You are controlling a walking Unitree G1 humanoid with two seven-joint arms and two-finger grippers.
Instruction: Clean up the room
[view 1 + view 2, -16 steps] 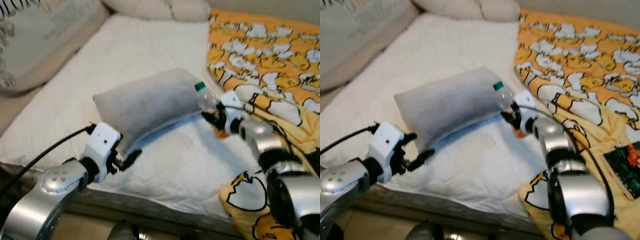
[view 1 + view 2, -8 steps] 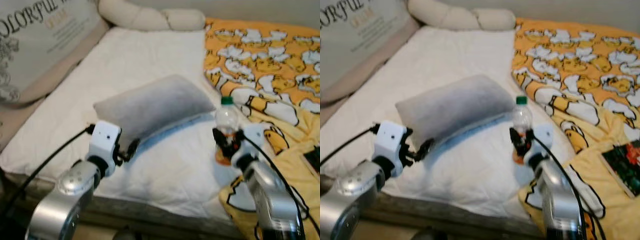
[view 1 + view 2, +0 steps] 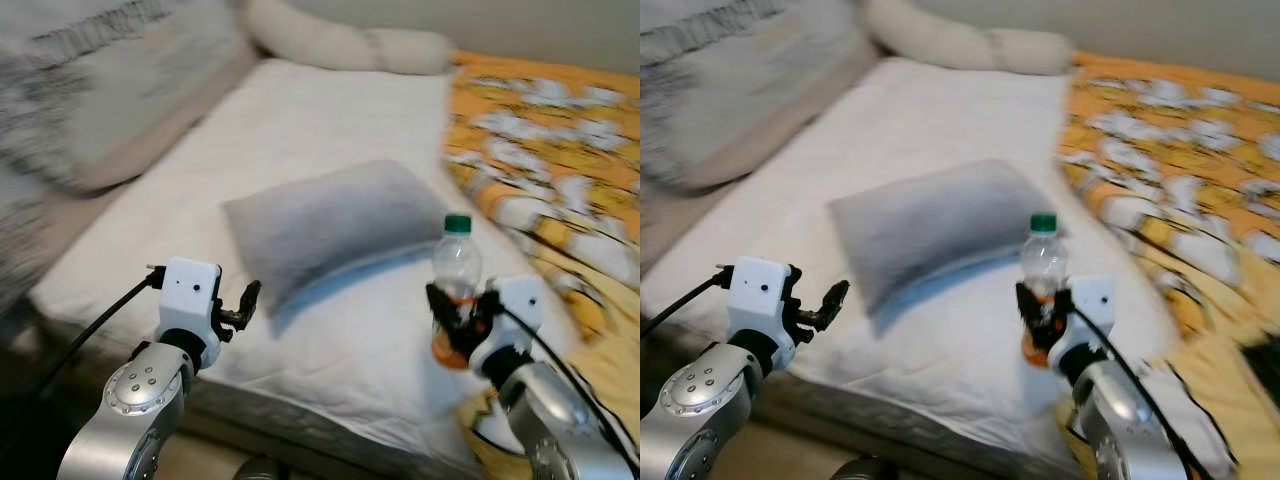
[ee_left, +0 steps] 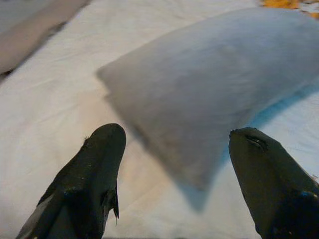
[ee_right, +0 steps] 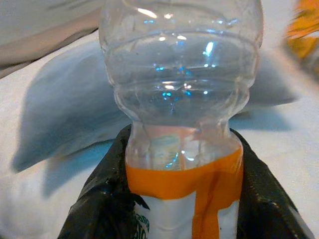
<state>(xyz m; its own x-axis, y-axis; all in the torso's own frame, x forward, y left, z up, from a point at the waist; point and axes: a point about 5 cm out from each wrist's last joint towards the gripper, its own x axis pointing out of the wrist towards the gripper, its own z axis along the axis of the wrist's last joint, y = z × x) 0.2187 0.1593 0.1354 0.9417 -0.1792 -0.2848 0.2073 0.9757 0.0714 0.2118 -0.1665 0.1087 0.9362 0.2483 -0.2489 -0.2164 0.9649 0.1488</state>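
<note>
My right gripper (image 3: pixel 455 318) is shut on a clear plastic bottle (image 3: pixel 455 285) with a green cap and an orange label. It holds the bottle upright above the white mattress (image 3: pixel 340 110). In the right wrist view the black fingers (image 5: pixel 107 199) clamp the bottle (image 5: pixel 182 124) at its label. A grey pillow (image 3: pixel 335 225) lies on the mattress between the arms. My left gripper (image 3: pixel 240 305) is open in front of the pillow's near left corner, apart from it. The left wrist view has the pillow (image 4: pixel 214 94) beyond the two spread fingers (image 4: pixel 94 169).
An orange and white patterned blanket (image 3: pixel 560 150) covers the bed's right side. A long cream bolster (image 3: pixel 350 45) lies at the head of the bed. A large printed cushion (image 3: pixel 110 80) leans at the left. The bed's front edge (image 3: pixel 300 420) runs just under my arms.
The camera has swung, so the bed shifted right in view. My right gripper keeps the bottle upright; the left gripper has drawn slightly back from the pillow's corner.
</note>
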